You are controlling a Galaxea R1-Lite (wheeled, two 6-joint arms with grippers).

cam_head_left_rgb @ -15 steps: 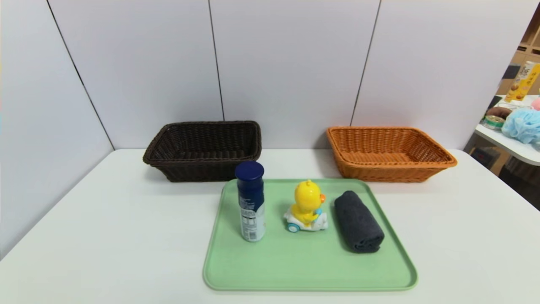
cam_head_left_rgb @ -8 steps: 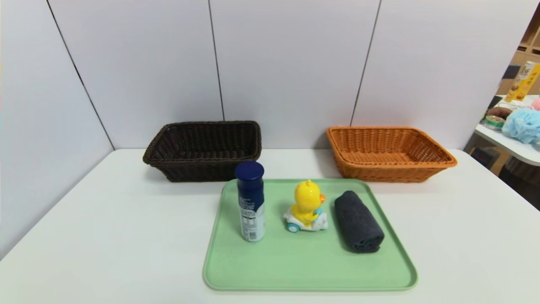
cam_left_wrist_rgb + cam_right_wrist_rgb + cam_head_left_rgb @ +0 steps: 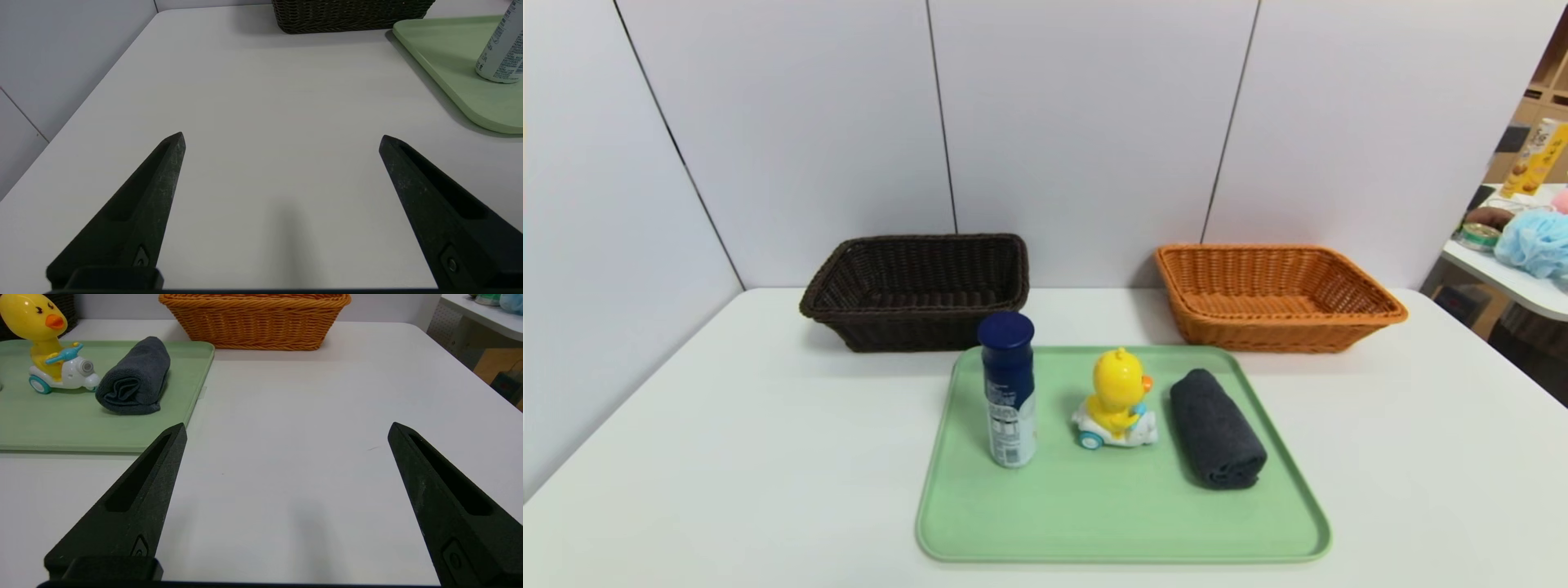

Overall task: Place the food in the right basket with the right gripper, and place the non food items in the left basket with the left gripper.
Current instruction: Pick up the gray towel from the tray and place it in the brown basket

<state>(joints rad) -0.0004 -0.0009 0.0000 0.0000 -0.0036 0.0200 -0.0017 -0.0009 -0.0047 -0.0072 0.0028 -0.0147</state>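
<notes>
L pincer [image 3: 282, 141] & R pincer [image 3: 288, 428] both wide open, empty.

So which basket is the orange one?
The basket on the robot's right, behind the rolled dark towel; the other basket is dark brown.

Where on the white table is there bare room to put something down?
Bare table lies left of the green tray, in front of the dark basket; another patch lies right of the tray, in front of the orange basket. It is crowded on the tray's far half: can, duck toy, rolled towel.
</notes>
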